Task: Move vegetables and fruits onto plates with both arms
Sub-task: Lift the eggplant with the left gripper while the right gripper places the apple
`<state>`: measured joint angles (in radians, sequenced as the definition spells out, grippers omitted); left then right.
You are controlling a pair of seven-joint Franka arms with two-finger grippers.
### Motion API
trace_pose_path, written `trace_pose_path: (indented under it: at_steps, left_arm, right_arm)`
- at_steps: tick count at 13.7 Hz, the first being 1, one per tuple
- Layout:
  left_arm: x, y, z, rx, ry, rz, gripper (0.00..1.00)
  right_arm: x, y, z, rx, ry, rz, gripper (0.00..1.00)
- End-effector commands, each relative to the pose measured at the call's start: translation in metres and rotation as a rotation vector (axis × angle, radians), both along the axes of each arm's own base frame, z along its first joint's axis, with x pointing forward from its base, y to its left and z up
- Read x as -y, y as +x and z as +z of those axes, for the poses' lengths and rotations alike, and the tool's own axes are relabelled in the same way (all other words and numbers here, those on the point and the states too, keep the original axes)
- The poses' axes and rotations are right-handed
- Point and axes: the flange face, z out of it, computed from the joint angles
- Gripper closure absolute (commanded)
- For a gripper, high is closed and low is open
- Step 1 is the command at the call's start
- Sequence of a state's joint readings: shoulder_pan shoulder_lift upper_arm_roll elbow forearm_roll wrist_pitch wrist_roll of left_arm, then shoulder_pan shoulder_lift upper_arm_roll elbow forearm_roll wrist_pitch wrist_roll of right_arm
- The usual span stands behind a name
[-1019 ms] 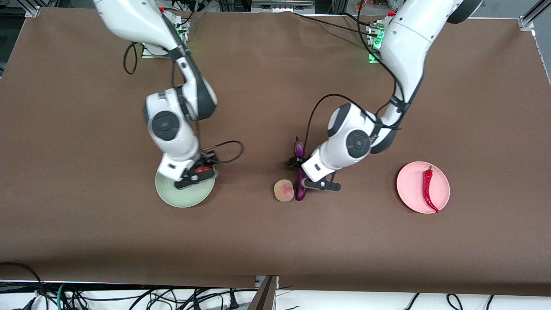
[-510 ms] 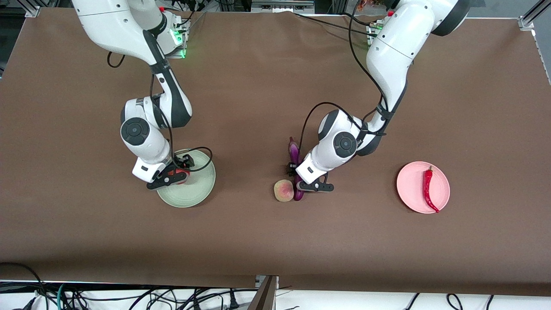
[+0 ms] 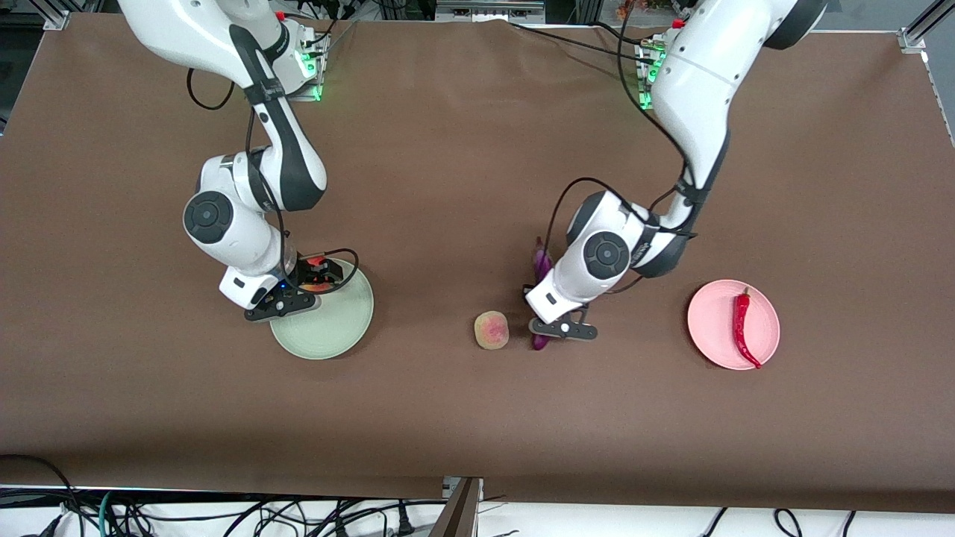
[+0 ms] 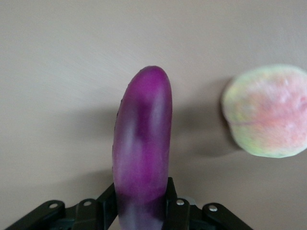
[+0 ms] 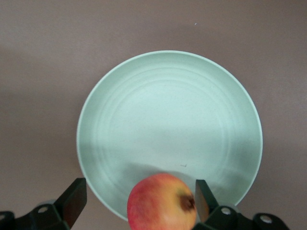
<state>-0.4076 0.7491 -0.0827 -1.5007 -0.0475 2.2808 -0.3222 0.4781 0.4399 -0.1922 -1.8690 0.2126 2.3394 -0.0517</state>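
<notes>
My right gripper (image 3: 313,280) is open over the rim of the pale green plate (image 3: 328,332). The red fruit (image 5: 160,201) sits loose between its spread fingers at the edge of the plate (image 5: 168,120); one finger (image 5: 74,194) stands well apart from it. My left gripper (image 4: 142,211) is shut on the purple eggplant (image 4: 142,143) and holds it on the table beside the peach (image 3: 491,330). The eggplant (image 3: 540,261) pokes out on both sides of the wrist. The red chili (image 3: 741,328) lies on the pink plate (image 3: 709,335).
The brown table (image 3: 462,149) stretches wide around both plates. The peach also shows in the left wrist view (image 4: 268,111). Black cables loop off both wrists, and more hang below the table's near edge (image 3: 224,514).
My right gripper has opened and let go of the red fruit at the green plate. My left gripper has closed on the eggplant and shifted it slightly away from the peach, toward the pink plate.
</notes>
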Motion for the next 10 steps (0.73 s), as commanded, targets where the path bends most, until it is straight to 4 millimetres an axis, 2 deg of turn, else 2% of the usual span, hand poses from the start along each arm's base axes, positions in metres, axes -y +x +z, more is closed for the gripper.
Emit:
trace_pose_path:
  at_steps: [1,2,3,5,7,9,10]
  left_arm:
    - [-0.051,0.011,0.055,-0.002,0.106,-0.003,1.0]
    - [-0.07,0.011,0.063,-0.041,0.158,-0.004,1.0]
    - [-0.087,0.007,0.061,-0.115,0.21,0.007,1.0]
    - [-0.139,0.009,0.051,-0.202,0.32,0.025,1.0]
    - [-0.197,0.019,0.04,-0.24,0.371,-0.039,1.0]
    - [-0.244,0.028,0.034,-0.262,0.346,-0.094,1.0]
    - [-0.273,0.032,0.025,-0.28,0.324,-0.107,1.0]
  right_arm:
    - [-0.008,-0.007,0.029,-0.037,0.034,-0.029,0.0]
    - [-0.01,-0.006,0.04,-0.044,0.039,-0.032,0.0]
    - [-0.012,-0.006,0.051,-0.054,0.041,-0.049,0.0]
    - [-0.021,-0.004,0.071,-0.073,0.043,-0.069,0.0]
    - [-0.035,-0.003,0.084,-0.082,0.045,-0.097,0.0]
    - [-0.069,-0.012,0.081,-0.084,0.037,-0.169,0.0]
    - [-0.096,-0.015,0.07,-0.08,0.034,-0.21,0.0]
